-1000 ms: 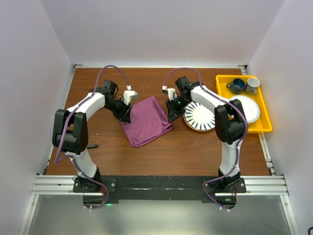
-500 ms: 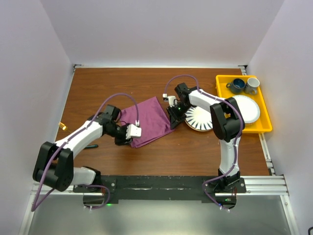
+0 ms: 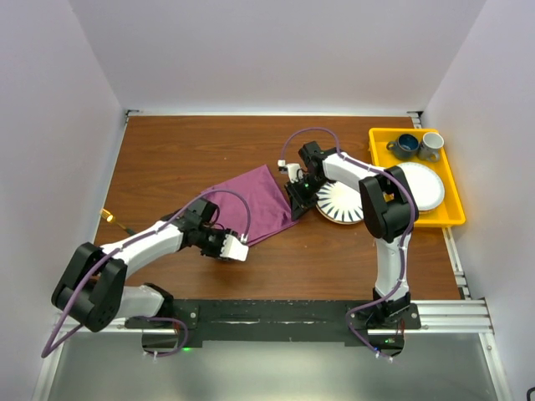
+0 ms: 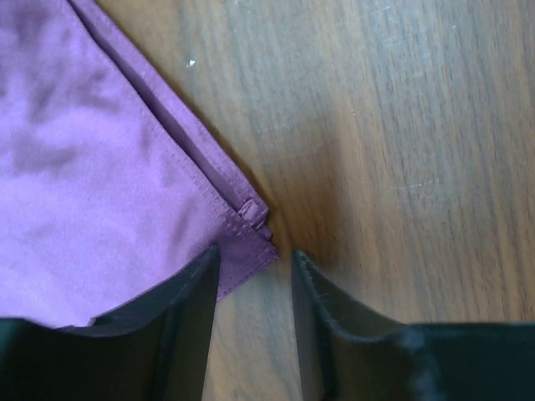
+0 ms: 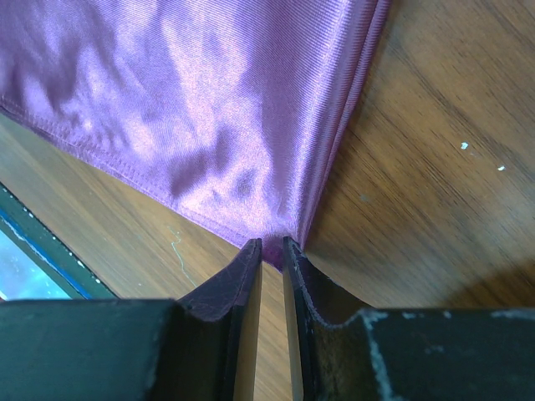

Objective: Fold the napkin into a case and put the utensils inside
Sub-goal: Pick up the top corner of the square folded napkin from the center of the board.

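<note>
One plum-purple square cloth napkin (image 3: 255, 205) lies on the brown wooden table (image 3: 192, 150). The left gripper (image 4: 255, 259) straddles its near corner, jaws spread. The right gripper (image 5: 272, 246) has its jaws pinching the right corner, just beside the round striped plate (image 3: 347, 205).

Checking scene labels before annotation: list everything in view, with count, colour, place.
napkin: 1, plum purple, table centre
striped plate: 1, white with dark stripes, right of the napkin
tray: 1, yellow, far right of the table
white plate: 1, white, in the tray, partly behind the right arm
blue mug: 1, dark blue, far end of the tray
grey mug: 1, grey, beside the blue mug
utensil: 1 visible, gold, left table edge
table: 1, brown wood
left gripper: 1, black, open at the napkin's near corner
right gripper: 1, black, shut on the napkin's corner by the striped plate
</note>
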